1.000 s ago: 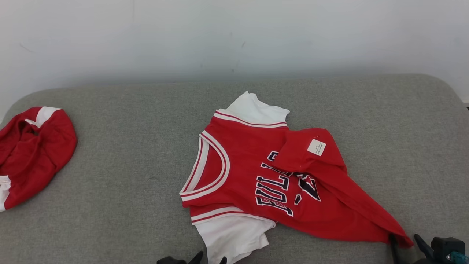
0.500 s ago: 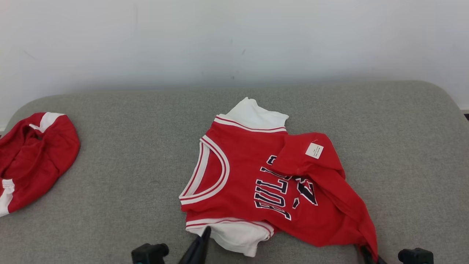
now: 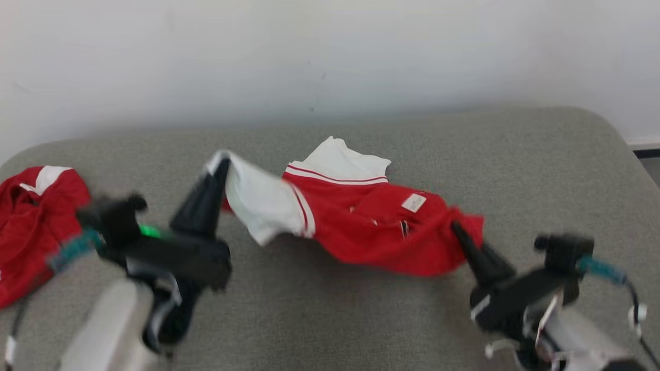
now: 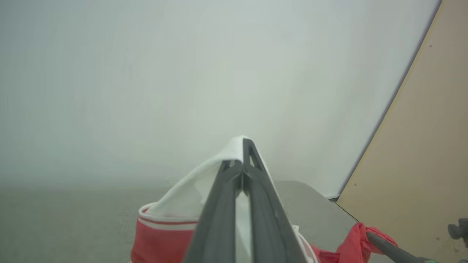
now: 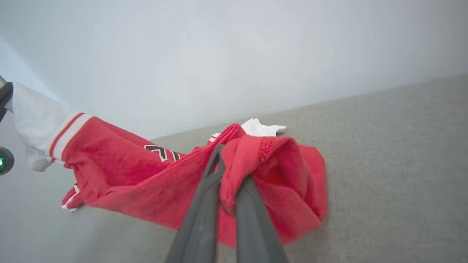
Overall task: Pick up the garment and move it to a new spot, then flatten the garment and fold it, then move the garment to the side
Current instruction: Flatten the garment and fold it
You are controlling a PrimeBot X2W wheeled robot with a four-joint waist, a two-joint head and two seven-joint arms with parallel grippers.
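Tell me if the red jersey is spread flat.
Not flat: the jersey hangs bunched between the left claw and the right claw, each shut on one end of it.

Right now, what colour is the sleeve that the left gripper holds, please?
White sleeve, left gripper shut on it; left wrist view shows it best.

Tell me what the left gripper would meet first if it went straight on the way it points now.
Past the jersey sleeve in the left gripper, probably the pale wall; the way looks free until there, though depth is unclear.
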